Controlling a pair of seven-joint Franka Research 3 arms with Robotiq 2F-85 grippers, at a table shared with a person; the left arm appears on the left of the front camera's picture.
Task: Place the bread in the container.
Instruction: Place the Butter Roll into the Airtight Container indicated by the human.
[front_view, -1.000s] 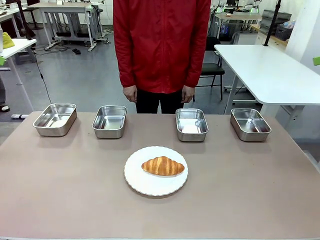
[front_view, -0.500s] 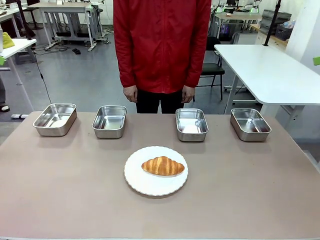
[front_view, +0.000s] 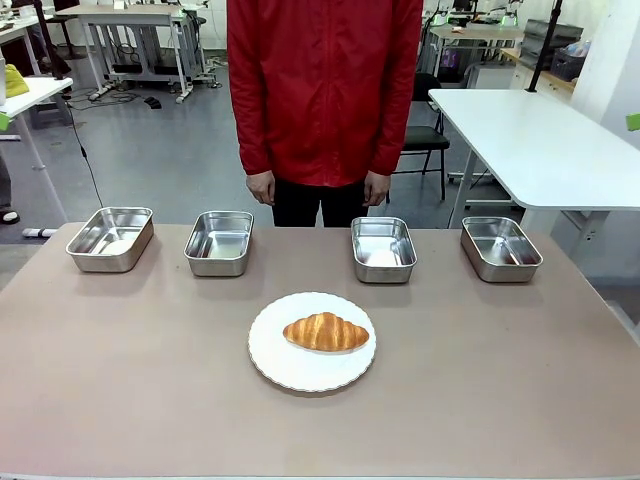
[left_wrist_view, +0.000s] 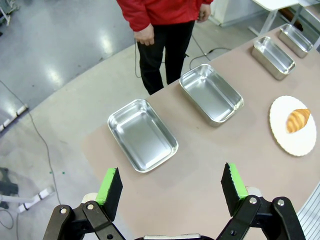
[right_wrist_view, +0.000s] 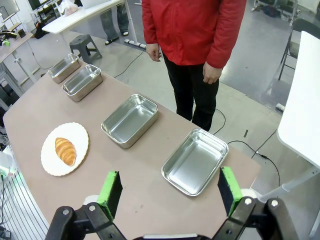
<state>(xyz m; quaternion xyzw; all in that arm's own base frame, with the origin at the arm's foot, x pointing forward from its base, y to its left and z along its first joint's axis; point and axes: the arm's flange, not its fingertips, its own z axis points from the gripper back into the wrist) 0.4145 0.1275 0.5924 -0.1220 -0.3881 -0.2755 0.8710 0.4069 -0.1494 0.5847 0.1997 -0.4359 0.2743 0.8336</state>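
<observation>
The bread (front_view: 325, 331) is a golden-brown croissant lying on a round white plate (front_view: 300, 378) at the middle of the table. Several identical steel containers stand empty in a row behind it, from the far-left one (front_view: 111, 238) to the far-right one (front_view: 500, 248). My left gripper (left_wrist_view: 172, 185) hangs open high over the table's left end, above a tray (left_wrist_view: 142, 135), with the bread (left_wrist_view: 298, 120) far off. My right gripper (right_wrist_view: 170, 190) is open high over the right end, above a tray (right_wrist_view: 195, 161), and the bread (right_wrist_view: 65, 150) lies well away.
A person in a red jacket (front_view: 322, 90) stands at the far edge, hands (front_view: 261, 186) hanging at the sides. The two inner trays (front_view: 220, 242) (front_view: 383, 249) flank the plate. A white table (front_view: 540, 140) stands behind on the right.
</observation>
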